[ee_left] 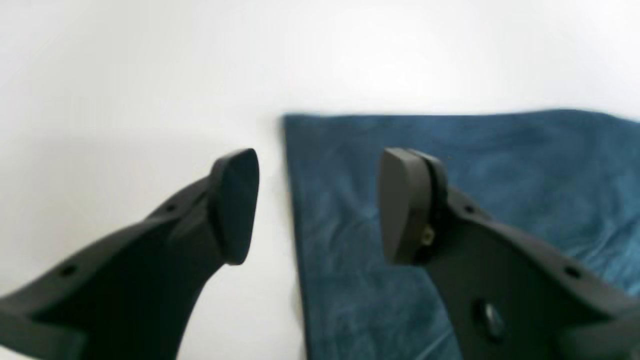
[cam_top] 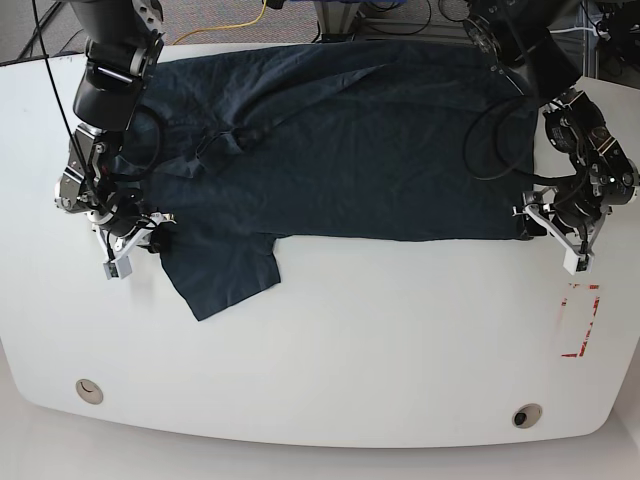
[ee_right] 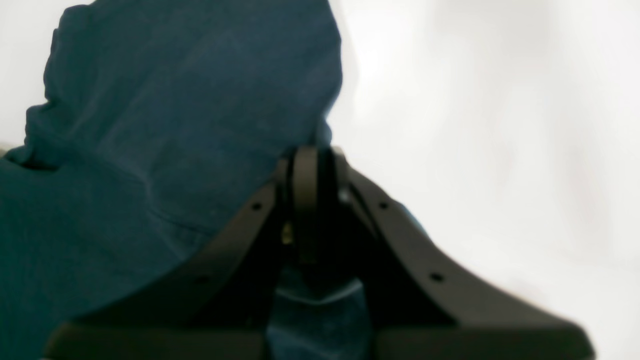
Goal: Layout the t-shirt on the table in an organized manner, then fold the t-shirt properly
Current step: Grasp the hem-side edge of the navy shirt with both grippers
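The dark navy t-shirt (cam_top: 340, 140) lies spread across the far half of the white table (cam_top: 350, 350), one sleeve (cam_top: 225, 265) pointing toward the near side. In the base view my right gripper (cam_top: 155, 232) sits at that sleeve's left edge. The right wrist view shows it (ee_right: 312, 155) shut on a fold of the shirt (ee_right: 165, 125). My left gripper (cam_top: 530, 222) is at the shirt's near right corner. In the left wrist view it (ee_left: 320, 205) is open and straddles the shirt's edge (ee_left: 295, 215), one finger over cloth (ee_left: 500, 165), one over bare table (ee_left: 125, 75).
A red tape rectangle (cam_top: 580, 320) marks the table near its right edge. Two round grommet holes (cam_top: 90, 390) (cam_top: 527, 414) sit near the front edge. Cables (cam_top: 250, 15) run behind the table's far edge.
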Robot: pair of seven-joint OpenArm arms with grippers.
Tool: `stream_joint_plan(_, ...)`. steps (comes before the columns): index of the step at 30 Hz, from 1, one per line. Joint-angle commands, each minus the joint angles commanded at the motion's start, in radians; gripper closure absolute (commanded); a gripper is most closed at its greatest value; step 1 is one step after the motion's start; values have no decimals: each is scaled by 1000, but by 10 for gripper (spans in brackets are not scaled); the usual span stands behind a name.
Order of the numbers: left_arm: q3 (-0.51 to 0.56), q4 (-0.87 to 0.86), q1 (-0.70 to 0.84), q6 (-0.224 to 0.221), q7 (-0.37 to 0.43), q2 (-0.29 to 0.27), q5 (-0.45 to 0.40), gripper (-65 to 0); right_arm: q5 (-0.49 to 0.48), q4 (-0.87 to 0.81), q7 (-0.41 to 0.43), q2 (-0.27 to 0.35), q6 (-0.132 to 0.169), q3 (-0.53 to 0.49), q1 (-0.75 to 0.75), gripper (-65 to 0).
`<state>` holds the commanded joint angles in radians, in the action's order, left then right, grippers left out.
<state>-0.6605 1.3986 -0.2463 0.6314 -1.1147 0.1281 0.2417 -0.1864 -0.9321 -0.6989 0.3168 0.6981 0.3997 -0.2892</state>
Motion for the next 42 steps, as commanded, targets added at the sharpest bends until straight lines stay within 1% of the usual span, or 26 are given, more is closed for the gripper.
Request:
stream_joint_plan(2,-5,-46,-3,0,5,11,2,-358,-2,0,0,0,0,0,0,-36)
stream_joint_plan(5,-3,-103,-15,0,37,14,2,-358,-3,0,0,0,0,0,0,-36)
stream_joint_plan(10,-2,-146,-18,-6,63,14,-2,-358,-5,0,0,0,0,0,0,-36)
stream_joint_plan(15,0,-183,-18,-9,121,15,-6,-358,-5,-2,0,0,0,0,0,-36)
stream_joint_plan(17,5,-207,-21,-18,138,15,-8,-358,-5,-2,0,0,0,0,0,-36)
stream_joint_plan(19,32,-245,-21,-51,163,23,-6,-358,-5,-2,0,0,0,0,0,-36)
stream_joint_plan(20,37,-250,-21,-55,166,26,-6,-358,-5,-2,0,0,0,0,0,-36)
stream_joint_plan(21,55,-272,-23,-74,183,35,-3,-358,-6,-2,0,0,0,0,0,-36)
stream_joint_plan(22,61,-282,-23,-83,189,37,0,-358,-6,-2,0,0,0,0,0,-36)
stream_joint_plan(26,75,-328,-44,-89,195,38,0,-358,-6,-2,0,0,0,0,0,-36)
stream_joint_plan(31,103,-330,-48,-89,184,38,2,-354,-6,-2,0,0,0,0,-2,-36)
stream_joint_plan(32,106,-330,-48,-87,181,38,2,-353,-6,-2,0,0,0,0,-2,-36)
stream_joint_plan(35,103,-330,-48,-55,158,38,2,-350,-6,-2,0,0,0,0,-2,-36)
stream_joint_plan(36,101,-330,-48,-41,150,38,2,-339,-6,-2,0,0,0,0,-2,-36)
stream_joint_plan(37,101,-330,-48,-31,143,38,2,-314,-6,-2,0,0,0,0,-2,-36)
stream_joint_plan(38,101,-330,-48,-26,140,38,2,-306,-6,-2,0,0,0,0,-2,-36)
stream_joint_plan(40,101,-330,-48,-9,124,41,2,-268,-6,-2,0,0,0,2,-2,-36)
stream_joint_plan(42,101,-328,-48,6,112,43,2,-258,-6,-2,0,0,0,2,-2,-36)
